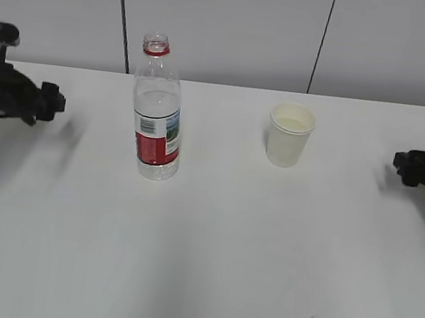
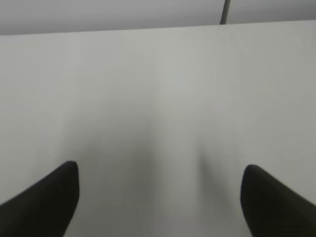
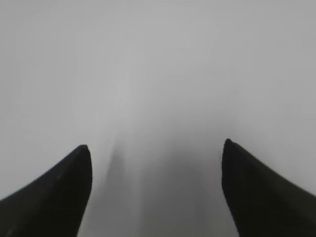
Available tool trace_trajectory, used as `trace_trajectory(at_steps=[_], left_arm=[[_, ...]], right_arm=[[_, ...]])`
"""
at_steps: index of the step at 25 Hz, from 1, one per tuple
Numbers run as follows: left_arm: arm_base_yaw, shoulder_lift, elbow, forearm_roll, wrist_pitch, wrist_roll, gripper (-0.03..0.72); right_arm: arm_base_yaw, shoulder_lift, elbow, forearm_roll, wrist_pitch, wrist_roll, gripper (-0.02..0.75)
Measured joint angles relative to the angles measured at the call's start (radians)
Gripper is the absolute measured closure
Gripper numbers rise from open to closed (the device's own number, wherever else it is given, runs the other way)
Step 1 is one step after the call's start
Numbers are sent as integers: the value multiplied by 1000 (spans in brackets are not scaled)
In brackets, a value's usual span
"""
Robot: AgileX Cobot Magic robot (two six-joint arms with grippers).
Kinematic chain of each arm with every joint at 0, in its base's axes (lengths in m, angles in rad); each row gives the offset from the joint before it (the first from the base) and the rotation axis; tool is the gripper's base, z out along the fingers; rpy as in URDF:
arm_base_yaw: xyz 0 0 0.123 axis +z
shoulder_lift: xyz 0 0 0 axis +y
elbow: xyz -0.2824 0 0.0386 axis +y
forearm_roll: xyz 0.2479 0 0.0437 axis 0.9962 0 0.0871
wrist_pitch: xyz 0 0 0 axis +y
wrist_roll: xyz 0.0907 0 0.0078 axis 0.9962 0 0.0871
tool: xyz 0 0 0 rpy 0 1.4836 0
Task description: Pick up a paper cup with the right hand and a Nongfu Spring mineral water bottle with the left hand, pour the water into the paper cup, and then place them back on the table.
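- Currently at the closing step: nothing gripped, both things standing on the table (image 1: 205, 282).
- Nongfu Spring mineral water bottle (image 1: 157, 109) upright, capless, well left of the paper cup (image 1: 290, 134); cup upright too, contents unclear.
- Left end effector (image 2: 160, 197) spread open and empty, well left of the bottle, only bare table between its fingers.
- Right end effector (image 3: 155, 190) likewise open and empty, well right of the cup.
- Next, probably: draw the right one back away from the cup and the left one away from the bottle, leaving both standing.
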State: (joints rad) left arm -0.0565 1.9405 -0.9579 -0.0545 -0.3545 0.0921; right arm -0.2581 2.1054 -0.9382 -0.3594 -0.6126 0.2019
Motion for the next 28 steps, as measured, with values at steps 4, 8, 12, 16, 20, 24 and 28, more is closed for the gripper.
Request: trace_trajectory(at_steps=[4, 8, 12, 16, 20, 24, 28], left_arm=[[23, -35, -279, 22, 562, 1, 94], [27, -40, -527, 47, 1035, 1, 95], [27, -40, -693, 54, 1300, 1, 95], [27, -41, -755, 91, 1434, 1, 95], [27, -41, -756, 133, 1562, 1, 95], [27, -53, -754, 115, 1582, 6, 95], [20, -114, -667, 93, 1579, 9, 95]], right_arm=[[12, -138, -145, -102, 463, 162, 141], [41, -213, -308, -50, 957, 119, 142], [43, -218, -478, 257, 1348, -195, 142], [44, -209, -583, 378, 1563, -299, 143], [44, -208, -627, 390, 1731, -346, 143], [44, -208, -631, 443, 1823, -405, 143], [44, -238, -575, 510, 1824, -440, 143]])
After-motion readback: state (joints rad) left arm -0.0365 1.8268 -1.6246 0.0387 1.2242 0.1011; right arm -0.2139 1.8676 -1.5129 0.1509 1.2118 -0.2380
